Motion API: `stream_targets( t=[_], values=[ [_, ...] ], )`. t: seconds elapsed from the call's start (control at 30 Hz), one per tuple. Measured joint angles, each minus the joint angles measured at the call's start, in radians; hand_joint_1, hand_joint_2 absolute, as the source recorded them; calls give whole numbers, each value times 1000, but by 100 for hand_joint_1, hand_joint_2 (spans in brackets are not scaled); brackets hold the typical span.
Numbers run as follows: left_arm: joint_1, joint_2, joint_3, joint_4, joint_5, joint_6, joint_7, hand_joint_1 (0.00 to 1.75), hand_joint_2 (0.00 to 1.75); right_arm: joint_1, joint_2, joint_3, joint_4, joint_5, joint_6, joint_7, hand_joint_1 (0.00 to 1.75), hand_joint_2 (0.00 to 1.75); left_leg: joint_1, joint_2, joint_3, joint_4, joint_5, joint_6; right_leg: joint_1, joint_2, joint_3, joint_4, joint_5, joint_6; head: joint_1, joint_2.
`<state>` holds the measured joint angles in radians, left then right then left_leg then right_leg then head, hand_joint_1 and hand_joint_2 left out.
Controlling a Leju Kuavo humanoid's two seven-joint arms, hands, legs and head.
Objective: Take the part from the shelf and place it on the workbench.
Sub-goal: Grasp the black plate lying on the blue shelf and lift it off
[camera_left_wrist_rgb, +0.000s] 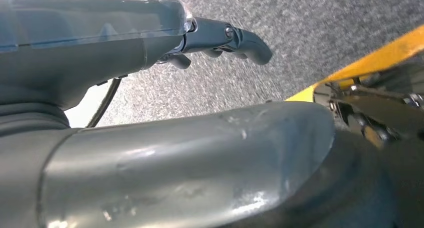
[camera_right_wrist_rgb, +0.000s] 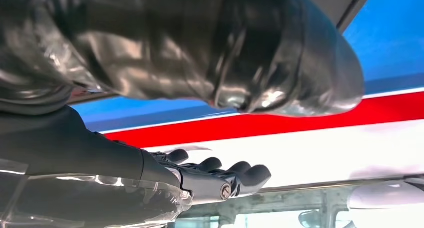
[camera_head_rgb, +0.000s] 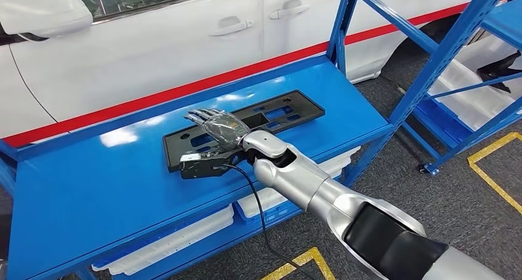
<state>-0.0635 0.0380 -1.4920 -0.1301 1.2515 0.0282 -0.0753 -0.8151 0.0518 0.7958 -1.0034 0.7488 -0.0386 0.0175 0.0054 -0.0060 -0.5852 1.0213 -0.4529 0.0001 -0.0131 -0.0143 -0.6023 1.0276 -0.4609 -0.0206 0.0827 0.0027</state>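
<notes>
A flat black rectangular part (camera_head_rgb: 289, 111) with cut-outs lies on the blue shelf surface (camera_head_rgb: 92, 181). My right hand (camera_head_rgb: 215, 129) reaches in from the lower right and lies palm down over the part's left half, fingers stretched out flat. In the right wrist view the right hand (camera_right_wrist_rgb: 200, 178) has straight fingers and its thumb (camera_right_wrist_rgb: 250, 52) stands apart, with nothing between them. My left hand (camera_left_wrist_rgb: 220, 37) hangs over the grey floor and holds nothing.
A white car with a red stripe (camera_head_rgb: 184, 40) stands just behind the shelf. White bins (camera_head_rgb: 172, 243) sit on the level below. A second blue rack (camera_head_rgb: 443, 52) stands to the right. Yellow floor tape (camera_head_rgb: 492, 163) marks the grey carpet.
</notes>
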Motion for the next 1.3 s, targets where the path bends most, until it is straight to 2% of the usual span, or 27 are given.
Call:
stream_targets(
  t=[0.13,0.23,0.4,0.6,1.0,1.3],
  values=[
    [2,-6,0,0,4,8,0,0,0,21,-51,-4,-7,27,-22,16,0,175,-3,-1,0,1,0,6,-2,-1,6,-10,5,7,0,0],
    [3,-13,0,0,6,18,1,0,0,43,-102,-26,-23,35,-36,18,0,175,-4,-1,0,1,-1,10,-3,-1,7,-14,8,12,0,0],
    [6,-21,0,0,11,26,2,0,0,86,-193,-110,-57,46,-43,13,0,175,-7,-1,-1,2,-3,15,-7,-1,8,-16,8,27,0,0],
    [5,-25,0,0,17,30,1,0,0,116,-253,-170,-69,51,-31,4,0,175,-7,0,0,2,-3,16,-7,-1,7,-15,8,30,0,0],
    [3,-31,0,0,15,32,1,0,0,138,-258,-189,-56,71,-19,-4,0,175,-6,0,1,2,-1,15,-3,-1,7,-13,8,30,0,0],
    [1,-33,0,0,17,34,4,0,0,139,-204,-186,-15,115,-37,9,0,175,-4,0,1,2,-1,15,-3,-1,7,-12,8,30,0,0]
  ],
)
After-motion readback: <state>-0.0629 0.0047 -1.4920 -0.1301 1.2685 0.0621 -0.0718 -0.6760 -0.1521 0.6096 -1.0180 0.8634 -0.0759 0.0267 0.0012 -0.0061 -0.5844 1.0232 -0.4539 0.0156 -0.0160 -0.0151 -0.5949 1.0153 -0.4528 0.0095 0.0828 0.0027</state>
